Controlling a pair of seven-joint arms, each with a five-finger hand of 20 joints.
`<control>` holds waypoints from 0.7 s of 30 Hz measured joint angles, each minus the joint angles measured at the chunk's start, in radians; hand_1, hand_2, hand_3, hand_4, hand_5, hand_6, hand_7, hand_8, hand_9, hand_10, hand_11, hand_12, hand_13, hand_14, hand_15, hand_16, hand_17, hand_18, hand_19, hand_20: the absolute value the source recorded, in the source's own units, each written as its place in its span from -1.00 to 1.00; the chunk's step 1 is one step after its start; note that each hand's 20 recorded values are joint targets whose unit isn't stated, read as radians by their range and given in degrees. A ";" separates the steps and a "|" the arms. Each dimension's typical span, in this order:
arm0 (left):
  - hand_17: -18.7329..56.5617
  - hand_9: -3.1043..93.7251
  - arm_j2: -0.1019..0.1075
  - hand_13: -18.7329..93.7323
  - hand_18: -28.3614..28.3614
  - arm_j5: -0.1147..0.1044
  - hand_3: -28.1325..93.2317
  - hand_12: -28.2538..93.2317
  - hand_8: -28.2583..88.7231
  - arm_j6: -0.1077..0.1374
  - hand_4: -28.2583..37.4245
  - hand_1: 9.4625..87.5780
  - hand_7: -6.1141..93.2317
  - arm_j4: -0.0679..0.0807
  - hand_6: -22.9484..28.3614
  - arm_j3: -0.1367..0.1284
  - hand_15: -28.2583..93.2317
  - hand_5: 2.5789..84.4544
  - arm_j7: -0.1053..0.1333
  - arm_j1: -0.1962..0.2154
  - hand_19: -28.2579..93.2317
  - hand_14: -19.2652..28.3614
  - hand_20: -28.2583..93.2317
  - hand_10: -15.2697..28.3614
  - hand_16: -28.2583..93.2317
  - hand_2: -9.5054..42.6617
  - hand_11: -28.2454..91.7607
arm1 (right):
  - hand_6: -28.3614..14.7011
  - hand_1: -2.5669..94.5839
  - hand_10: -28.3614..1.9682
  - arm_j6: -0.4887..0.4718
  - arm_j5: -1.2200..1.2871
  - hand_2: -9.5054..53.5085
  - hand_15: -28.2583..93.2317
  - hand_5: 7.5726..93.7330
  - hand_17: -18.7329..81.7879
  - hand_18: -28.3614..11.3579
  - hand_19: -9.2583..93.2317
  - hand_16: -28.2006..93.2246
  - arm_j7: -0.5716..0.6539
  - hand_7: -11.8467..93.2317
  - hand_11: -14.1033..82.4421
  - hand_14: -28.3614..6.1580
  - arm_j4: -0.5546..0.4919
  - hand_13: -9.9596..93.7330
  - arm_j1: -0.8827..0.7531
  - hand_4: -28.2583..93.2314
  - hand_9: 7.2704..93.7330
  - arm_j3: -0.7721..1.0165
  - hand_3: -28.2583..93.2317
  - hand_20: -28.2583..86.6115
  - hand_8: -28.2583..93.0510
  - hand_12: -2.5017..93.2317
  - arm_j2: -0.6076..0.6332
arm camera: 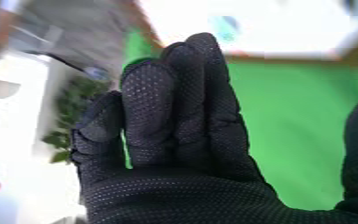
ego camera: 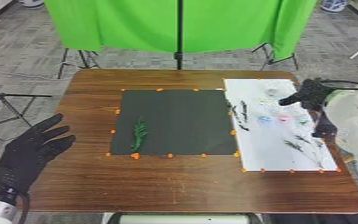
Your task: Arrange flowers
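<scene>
In the head view my left hand (ego camera: 29,150) is open over the table's left edge, beside the black mat. My right hand (ego camera: 310,95) is at the upper right, by the far right part of the white sheet. In the right wrist view my right hand (arm camera: 189,115) has bent fingers, with nothing held in it. A green sprig (ego camera: 140,134) lies upright on the left part of the black mat (ego camera: 180,115). Dark green stems (ego camera: 243,112), small pale, blue and pink flowers (ego camera: 283,118) and thin leafy sprigs (ego camera: 295,145) lie on the white sheet (ego camera: 269,160).
The brown table (ego camera: 158,185) carries orange markers along the mat and sheet edges. Behind its far edge hangs a green cloth (ego camera: 131,25) on a black stand. Tripods stand on the grey floor at the left and behind.
</scene>
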 measured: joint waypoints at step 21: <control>-0.69 -0.31 -0.010 -0.18 0.83 0.002 0.63 -0.31 -0.72 0.016 -0.94 -0.58 -0.37 -0.012 -0.04 -0.001 0.24 -0.24 0.010 0.015 0.36 0.48 -0.36 0.30 -0.57 -0.68 -0.02 | 0.11 -0.64 -0.04 0.051 -0.090 -1.00 0.73 0.26 0.07 -0.61 1.00 -0.09 -0.143 0.20 0.52 -0.06 0.010 0.45 -0.420 -1.00 0.39 0.273 0.60 0.22 -0.87 -0.23 0.053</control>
